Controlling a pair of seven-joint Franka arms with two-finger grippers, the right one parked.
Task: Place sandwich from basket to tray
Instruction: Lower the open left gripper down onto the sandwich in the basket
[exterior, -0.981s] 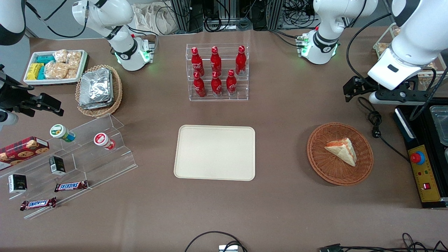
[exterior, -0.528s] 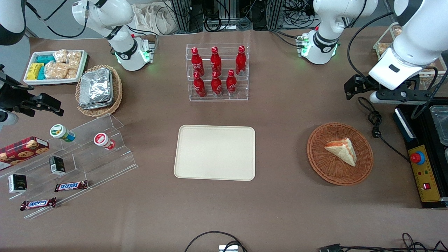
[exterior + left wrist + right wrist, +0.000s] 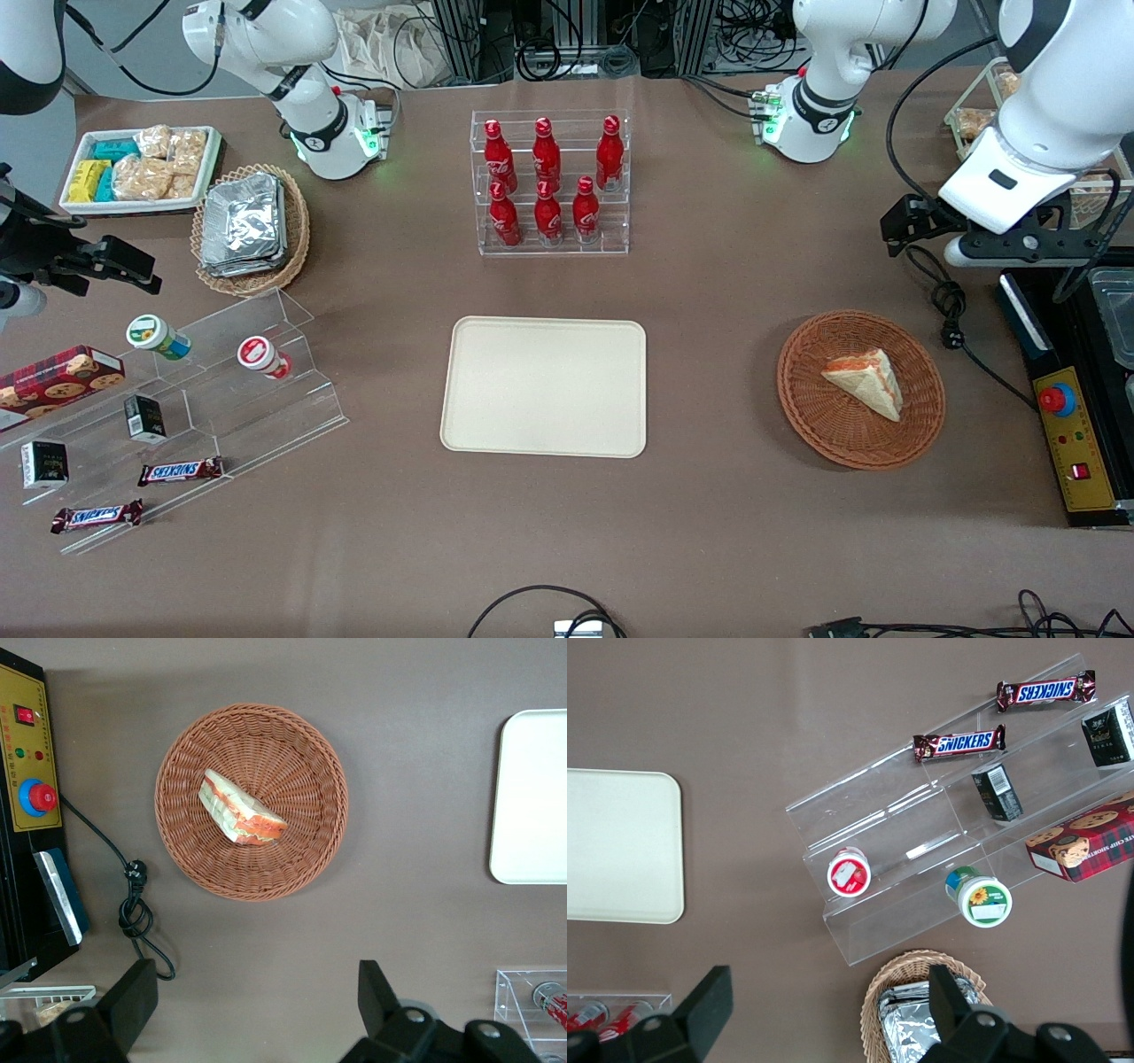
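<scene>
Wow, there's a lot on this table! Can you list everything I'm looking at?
sandwich: one, white bread with orange-red filling, lying in the basket
basket: one, reddish-brown wicker, toward the working arm's end
tray: one, cream, mid-table
bottles: six, red, in a clear rack farther from the front camera than the tray
tan basket: one, holding foil packets, toward the parked arm's end
white tray: one, with snack packs, beside the tan basket
clear stepped shelf: one, with two cups, small boxes and two Snickers bars
cookie box: one, red, on the shelf
control box: one, black and yellow with a red button
gripper: one, black, fingers open, high above the table beside the basket
</scene>
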